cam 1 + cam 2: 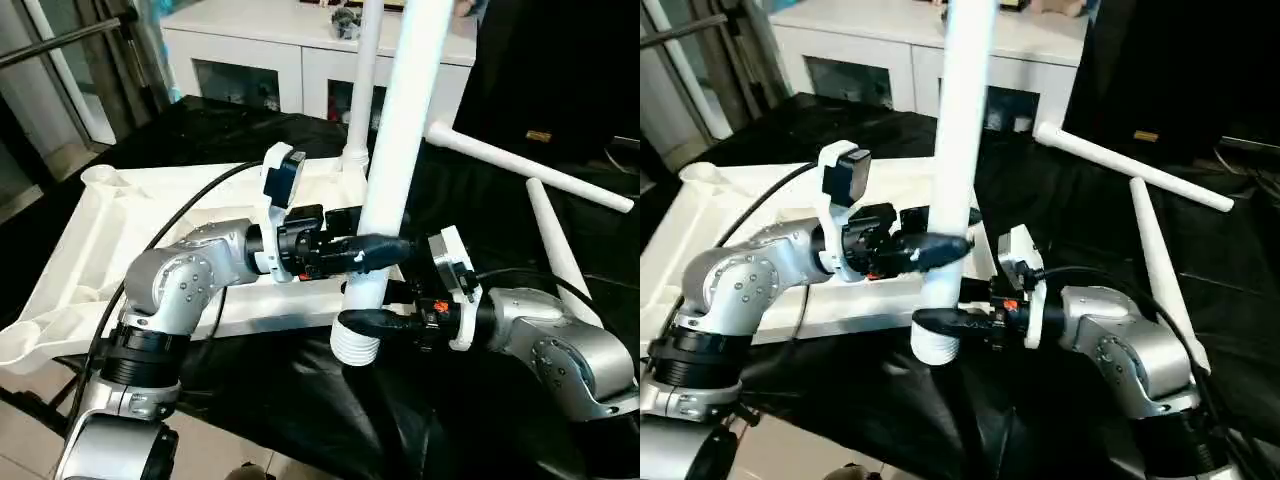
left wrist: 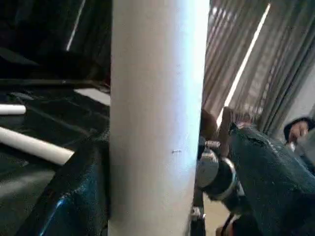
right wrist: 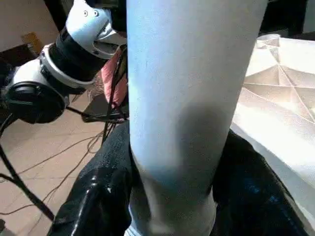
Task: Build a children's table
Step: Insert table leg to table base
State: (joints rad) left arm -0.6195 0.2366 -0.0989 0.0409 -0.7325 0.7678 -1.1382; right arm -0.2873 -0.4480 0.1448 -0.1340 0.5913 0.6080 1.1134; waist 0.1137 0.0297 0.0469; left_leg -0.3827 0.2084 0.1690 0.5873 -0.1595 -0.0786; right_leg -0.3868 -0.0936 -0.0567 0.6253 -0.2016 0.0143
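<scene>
Both claws bracket one upright leg (image 1: pixel 400 140): right claw (image 1: pixel 365 322) clamped low, left claw (image 1: pixel 385 250) parted higher.

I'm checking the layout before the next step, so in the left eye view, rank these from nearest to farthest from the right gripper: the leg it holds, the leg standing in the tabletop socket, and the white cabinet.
1. Held leg: between the right gripper's fingers.
2. Standing leg: just behind, upright in the tabletop's far corner.
3. White cabinet: farthest, at the back.
</scene>
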